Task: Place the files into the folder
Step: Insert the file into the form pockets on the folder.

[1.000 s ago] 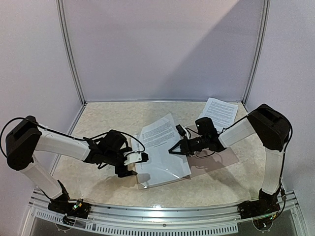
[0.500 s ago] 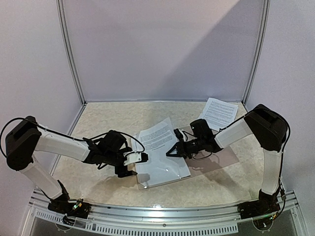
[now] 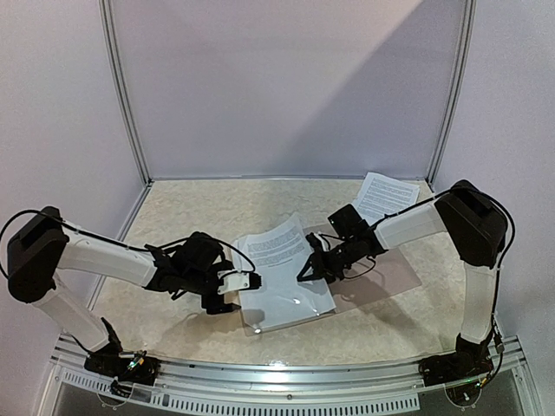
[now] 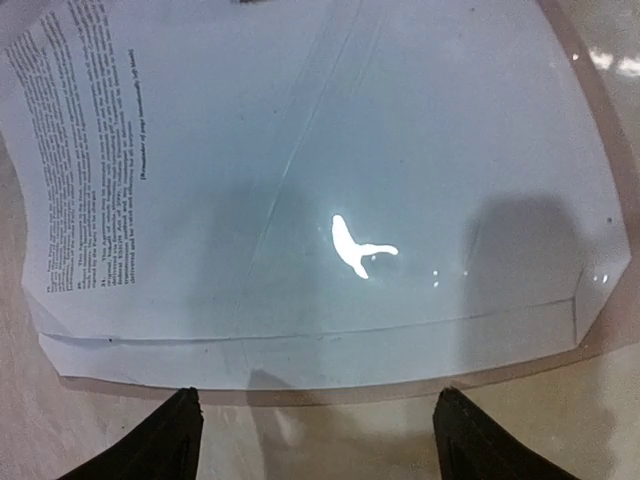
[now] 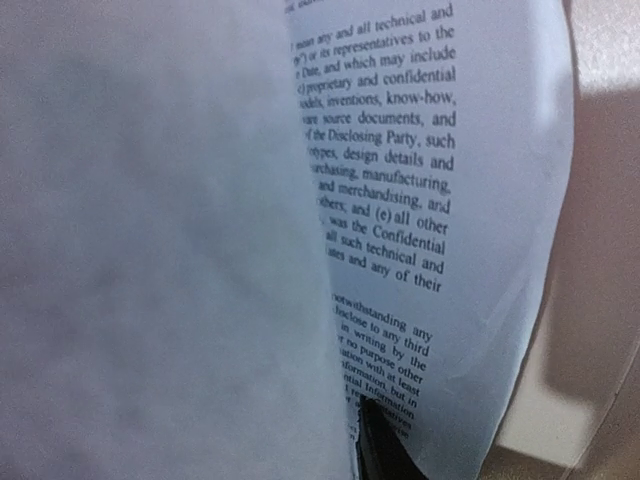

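Left gripper (image 4: 318,445) wide open, empty, at folder (image 3: 390,279) edge. Right gripper (image 3: 305,270) against curled printed sheet (image 3: 279,243); paper hides fingers, grip unclear.

Soft overhead light; glare spot on the glossy clear-plastic folder (image 4: 420,150) (left wrist view); nearest white printed sheet (image 5: 150,250) blurred.

The printed sheet (image 5: 400,200) reads "Disclosing Party", "know-how" and "Confidential" (other lines partly hidden).
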Controlling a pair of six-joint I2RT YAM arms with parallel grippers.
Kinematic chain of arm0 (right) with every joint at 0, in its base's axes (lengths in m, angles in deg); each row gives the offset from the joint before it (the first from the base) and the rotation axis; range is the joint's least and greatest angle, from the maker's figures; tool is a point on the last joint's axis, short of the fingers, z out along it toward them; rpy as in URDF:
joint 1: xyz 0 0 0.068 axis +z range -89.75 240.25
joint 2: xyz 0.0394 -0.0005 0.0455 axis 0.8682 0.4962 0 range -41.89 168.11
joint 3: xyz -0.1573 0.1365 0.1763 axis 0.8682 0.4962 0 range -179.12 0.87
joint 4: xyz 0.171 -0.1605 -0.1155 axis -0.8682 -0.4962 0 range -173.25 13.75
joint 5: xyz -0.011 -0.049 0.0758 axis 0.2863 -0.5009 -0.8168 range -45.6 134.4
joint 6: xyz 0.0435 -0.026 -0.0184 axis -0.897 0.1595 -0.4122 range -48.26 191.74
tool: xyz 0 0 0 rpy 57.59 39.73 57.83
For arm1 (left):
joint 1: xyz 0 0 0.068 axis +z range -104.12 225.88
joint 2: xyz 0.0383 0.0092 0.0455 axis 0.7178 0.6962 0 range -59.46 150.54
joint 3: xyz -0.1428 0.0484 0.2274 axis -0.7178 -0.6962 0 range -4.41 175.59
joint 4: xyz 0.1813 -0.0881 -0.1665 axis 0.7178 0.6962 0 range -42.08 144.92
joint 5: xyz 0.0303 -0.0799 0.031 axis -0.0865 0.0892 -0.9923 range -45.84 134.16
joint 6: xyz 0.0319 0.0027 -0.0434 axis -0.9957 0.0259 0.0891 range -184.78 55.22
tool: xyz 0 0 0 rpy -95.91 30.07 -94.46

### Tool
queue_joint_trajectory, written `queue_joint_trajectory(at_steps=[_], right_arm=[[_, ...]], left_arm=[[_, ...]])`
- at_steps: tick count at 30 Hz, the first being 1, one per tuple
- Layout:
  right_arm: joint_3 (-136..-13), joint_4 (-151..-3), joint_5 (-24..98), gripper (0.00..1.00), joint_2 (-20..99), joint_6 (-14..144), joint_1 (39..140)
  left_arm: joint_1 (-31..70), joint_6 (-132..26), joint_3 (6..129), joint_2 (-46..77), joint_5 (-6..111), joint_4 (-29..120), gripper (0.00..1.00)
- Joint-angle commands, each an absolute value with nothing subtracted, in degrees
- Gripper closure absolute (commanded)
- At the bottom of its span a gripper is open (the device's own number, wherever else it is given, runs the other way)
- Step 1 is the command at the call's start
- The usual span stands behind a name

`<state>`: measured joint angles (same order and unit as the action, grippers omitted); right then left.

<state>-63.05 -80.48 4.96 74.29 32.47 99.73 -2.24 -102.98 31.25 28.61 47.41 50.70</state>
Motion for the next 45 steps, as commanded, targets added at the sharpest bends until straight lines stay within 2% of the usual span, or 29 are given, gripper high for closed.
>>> queue_joint_trajectory(at_steps=[1,4,5,7,10,18,22,24,27,37,42,45], right_arm=[[-63.9,-88.2,5.4,0.85,72.6,35.1,100.2],[-63.9,-86.9,4.4,0.99,73.0,35.7,100.3],[-64.0,-86.2,3.8,1.0,73.3,35.8,100.2],[-64.4,-84.6,2.1,1.0,74.5,35.6,100.3],[-64.4,-81.1,-0.7,1.0,76.4,33.4,100.3],[-64.7,-73.7,-3.2,1.0,79.3,28.2,102.1],[-66.0,-73.1,-2.6,1.0,79.6,27.2,102.7],[-66.9,-74.1,-2.3,1.0,79.9,27.1,102.9],[-67.1,-78.3,0.7,1.0,79.1,28.1,102.9],[-69.6,-91.6,9.6,0.71,73.1,34.3,102.8],[-69.7,-95.0,10.5,0.62,71.9,34.9,102.7],[-69.8,-97.5,11.8,0.6,71.1,35.3,102.6]], left_arm=[[-3.3,-105.8,29.1,28.6,45.3,63.2,0.19],[-3.2,-106.9,29.5,27.6,45.0,65.1,0.18],[-3.2,-106.8,29.3,28.0,44.4,64.7,0.19],[-3.2,-105.3,29.4,30.0,42.1,63.3,0.2],[-3.1,-103.4,30.3,32.9,40.3,61.0,0.32],[-3.1,-103.9,30.1,33.6,38.5,58.5,0.37],[-2.8,-104.4,29.6,33.8,38.7,57.8,0.44],[-2.7,-104.4,29.8,33.9,38.7,57.8,0.43],[-1.8,-104.8,30.3,32.8,40.1,59.5,0.35],[-1.4,-104.4,30.2,31.5,42.1,62.1,0.33],[-1.5,-104.3,30.3,31.1,42.0,62.6,0.33],[-1.9,-104.4,30.4,29.6,42.4,63.8,0.32]])
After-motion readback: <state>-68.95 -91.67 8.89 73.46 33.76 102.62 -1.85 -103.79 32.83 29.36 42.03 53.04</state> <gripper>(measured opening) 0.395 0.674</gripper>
